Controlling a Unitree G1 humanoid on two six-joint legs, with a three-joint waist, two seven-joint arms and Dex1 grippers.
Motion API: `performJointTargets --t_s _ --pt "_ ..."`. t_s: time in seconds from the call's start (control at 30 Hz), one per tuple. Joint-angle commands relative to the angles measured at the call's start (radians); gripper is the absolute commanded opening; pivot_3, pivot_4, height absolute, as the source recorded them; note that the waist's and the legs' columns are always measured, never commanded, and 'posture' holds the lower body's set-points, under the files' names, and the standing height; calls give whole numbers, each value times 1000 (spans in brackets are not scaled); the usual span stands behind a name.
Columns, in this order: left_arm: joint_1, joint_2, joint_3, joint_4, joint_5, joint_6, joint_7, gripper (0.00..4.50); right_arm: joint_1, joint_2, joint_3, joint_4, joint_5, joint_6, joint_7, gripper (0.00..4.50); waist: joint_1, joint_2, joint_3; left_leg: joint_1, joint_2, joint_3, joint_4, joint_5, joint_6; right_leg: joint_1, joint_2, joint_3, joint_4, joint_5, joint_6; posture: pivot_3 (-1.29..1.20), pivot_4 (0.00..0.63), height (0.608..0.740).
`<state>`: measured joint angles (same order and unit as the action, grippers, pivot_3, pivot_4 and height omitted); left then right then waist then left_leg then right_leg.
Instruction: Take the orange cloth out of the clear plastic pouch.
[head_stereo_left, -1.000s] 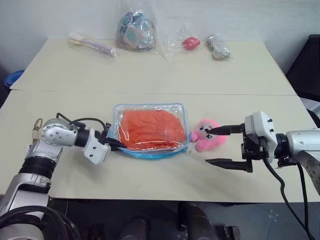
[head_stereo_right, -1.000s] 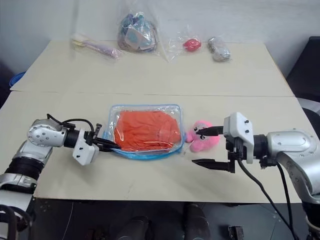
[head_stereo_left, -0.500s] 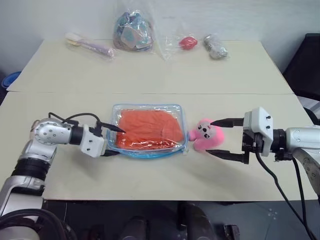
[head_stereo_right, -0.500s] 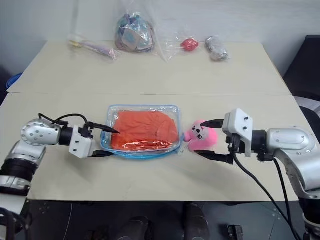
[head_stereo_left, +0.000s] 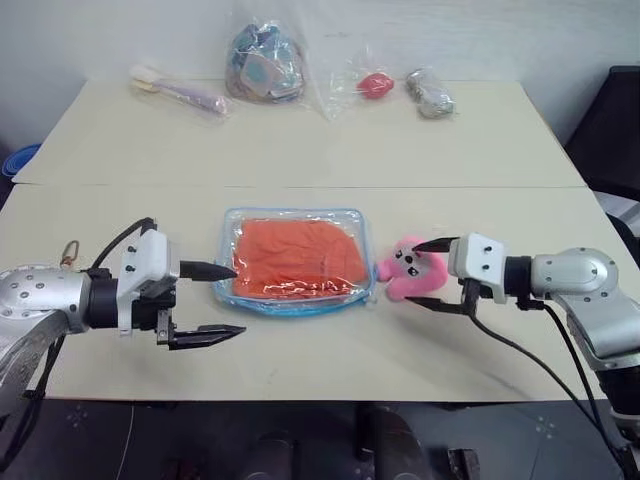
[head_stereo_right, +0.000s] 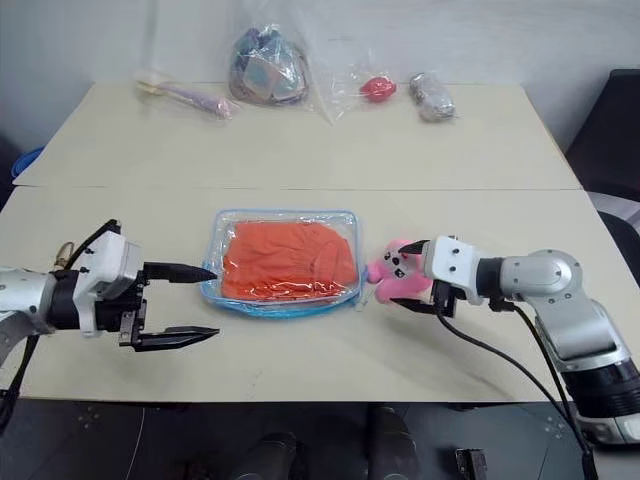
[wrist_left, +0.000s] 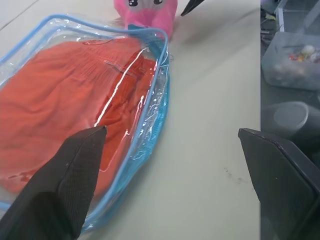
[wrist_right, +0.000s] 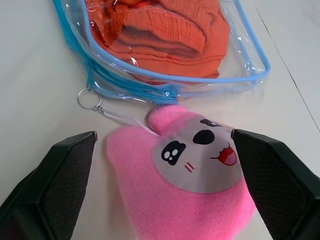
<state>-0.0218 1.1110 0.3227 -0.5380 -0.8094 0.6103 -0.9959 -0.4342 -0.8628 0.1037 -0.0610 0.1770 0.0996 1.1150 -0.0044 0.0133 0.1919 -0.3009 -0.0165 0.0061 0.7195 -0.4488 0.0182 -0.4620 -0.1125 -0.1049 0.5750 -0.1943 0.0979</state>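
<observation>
While the orange cloth (head_stereo_left: 296, 257) lies fully inside the clear plastic pouch (head_stereo_left: 349, 218) at the middle of the tabletop (head_stereo_left: 300, 140), both grippers hold nothing. The left gripper (head_stereo_left: 214, 300) hovers just left of the pouch with its jaws wide apart. The right gripper (head_stereo_left: 433, 275) has its jaws apart around the pink plush toy (head_stereo_left: 410, 270), which lies at the pouch's right end. The risk is that the right jaws close on the toy instead of the pouch, or that the light pouch slides when only one side is pulled.
</observation>
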Motion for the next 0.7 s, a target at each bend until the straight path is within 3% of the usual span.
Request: performJointTargets --t_s 0.03,0.13,0.33,0.43,0.53,0.6,0.7 --pt "26 -4 96 -137 -73 49 32 4475 -49 6 47 104 -79 -113 25 4500 -1 0 0 0 0 0 0 0 0 0 0 0 0 0 0 0 150 740" --pt "-19 -24 100 -163 -103 71 91 4500 -69 6 69 178 -117 -177 40 3893 2 0 0 1 -1 1 0 0 -1 0 0 0 0 0 -1 0 150 740" --pt "-102 -40 73 -133 -86 75 133 4500 -72 12 53 199 -96 -186 66 1956 -1 0 0 1 -3 1 0 0 -2 1 1 0 0 0 -1 0 150 740" --pt "-141 -46 61 -118 -91 78 140 4500 -46 -14 24 150 -60 -138 87 1193 2 0 0 1 -3 1 0 0 -2 1 1 0 0 0 -1 0 150 740" --pt "-165 -54 26 -94 -50 56 130 4500 22 -63 -38 26 35 28 113 319 5 1 0 0 -2 1 0 0 -2 1 0 -1 0 0 -1 0 150 740" --pt "-179 -61 7 -80 -34 47 126 4500 80 -101 -77 -76 113 147 133 59 7 1 0 0 -3 0 0 0 -2 1 -1 -2 0 0 -1 0 150 740" --pt "-206 -75 -21 -59 -21 36 115 4500 198 -151 -139 -267 240 297 151 59 7 1 0 -1 -3 0 0 0 -2 1 0 -2 0 0 -1 0 150 740"
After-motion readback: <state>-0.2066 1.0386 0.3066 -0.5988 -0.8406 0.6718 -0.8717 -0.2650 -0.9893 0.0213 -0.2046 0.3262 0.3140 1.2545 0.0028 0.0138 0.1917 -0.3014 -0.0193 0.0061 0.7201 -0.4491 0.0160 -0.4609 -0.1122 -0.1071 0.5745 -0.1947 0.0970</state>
